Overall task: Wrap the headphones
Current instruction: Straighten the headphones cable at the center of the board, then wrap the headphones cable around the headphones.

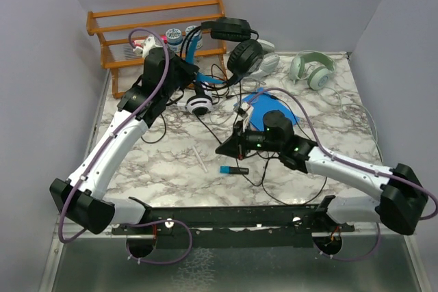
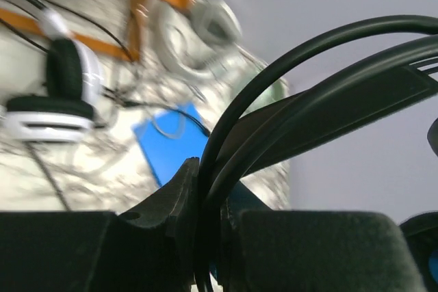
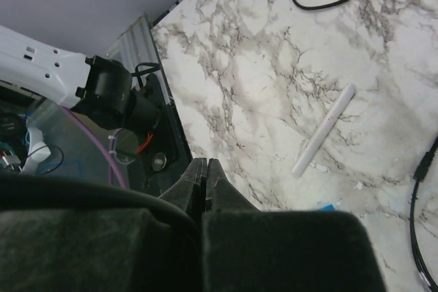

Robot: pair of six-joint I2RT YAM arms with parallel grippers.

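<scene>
My left gripper (image 1: 194,73) is raised at the back and is shut on the black headphones (image 1: 243,52). In the left wrist view the jaws (image 2: 209,196) clamp their headband and cable (image 2: 328,107). The white-and-black headphones (image 1: 200,104) lie on the table below it and also show in the left wrist view (image 2: 65,94). The pale grey-white headphones (image 1: 311,70) lie at the back right. Thin black cables trail across the marble. My right gripper (image 1: 226,148) is shut well above the table's middle, and in the right wrist view (image 3: 206,163) nothing shows between its jaws.
An orange wooden rack (image 1: 157,32) stands at the back left. A blue card (image 1: 270,111) lies under the right arm. A white stick (image 1: 200,158) and a small blue-and-black piece (image 1: 234,169) lie near the front. A black cable loops by the right gripper (image 3: 421,182).
</scene>
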